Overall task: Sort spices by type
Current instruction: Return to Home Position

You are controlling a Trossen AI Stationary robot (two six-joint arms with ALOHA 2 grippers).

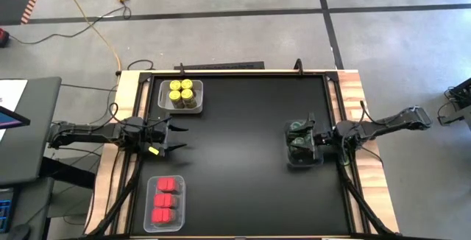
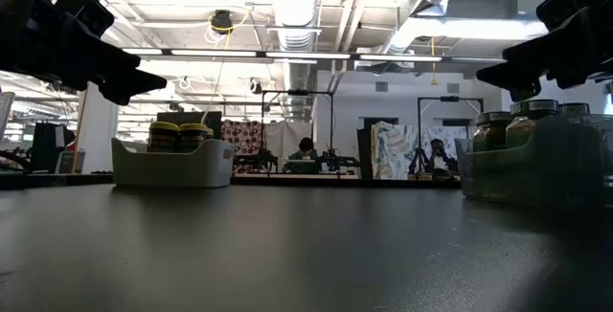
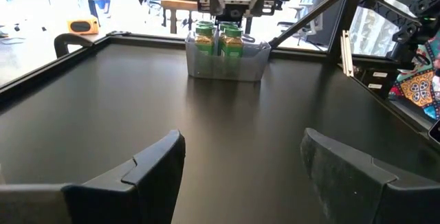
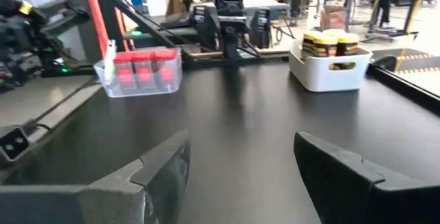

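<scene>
Dark jars with yellow lids (image 1: 181, 94) stand in a pale bin at the far left; they also show in the right wrist view (image 4: 328, 42). Red blocky containers (image 1: 165, 201) lie in a clear bin at the near left. Green-lidded jars (image 3: 220, 38) stand in a clear bin at the right (image 1: 300, 146). My left gripper (image 1: 179, 138) is open and empty over bare table between the two left bins. My right gripper (image 1: 294, 141) is open and empty, held above the green-lidded jars.
The black tabletop (image 1: 235, 159) lies bare between the left bins and the right bin. A raised frame (image 1: 335, 100) runs around the table. In the low view both grippers hang above the table, left (image 2: 105, 63) and right (image 2: 536, 58).
</scene>
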